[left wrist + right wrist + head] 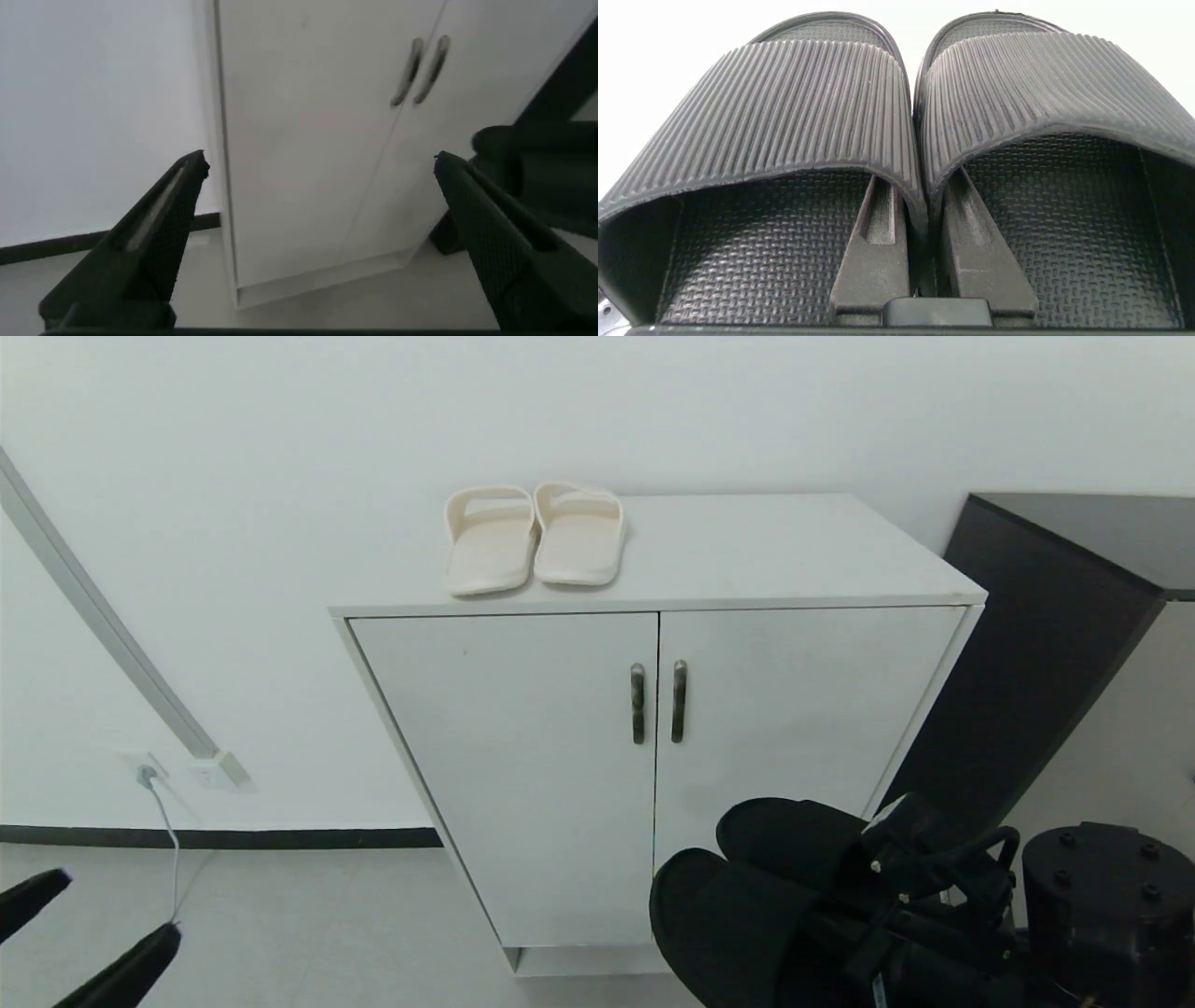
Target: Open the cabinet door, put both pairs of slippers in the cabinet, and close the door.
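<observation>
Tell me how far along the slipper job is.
Nothing is finished: both cabinet doors are shut. In hand: the right gripper clamps the black slippers. Remaining: open a door, stow that pair and the cream slippers on top, close up. The left gripper is open.

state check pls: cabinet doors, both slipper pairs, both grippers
White two-door cabinet: both doors shut.
Cream foam slippers: side by side on the cabinet top, not stowed.
Black ribbed rubber slippers: held as a pair in front of the cabinet's right door.
Right gripper: shut on the black slippers' touching inner walls.
Left gripper: open, empty, low and left of the cabinet.
</observation>
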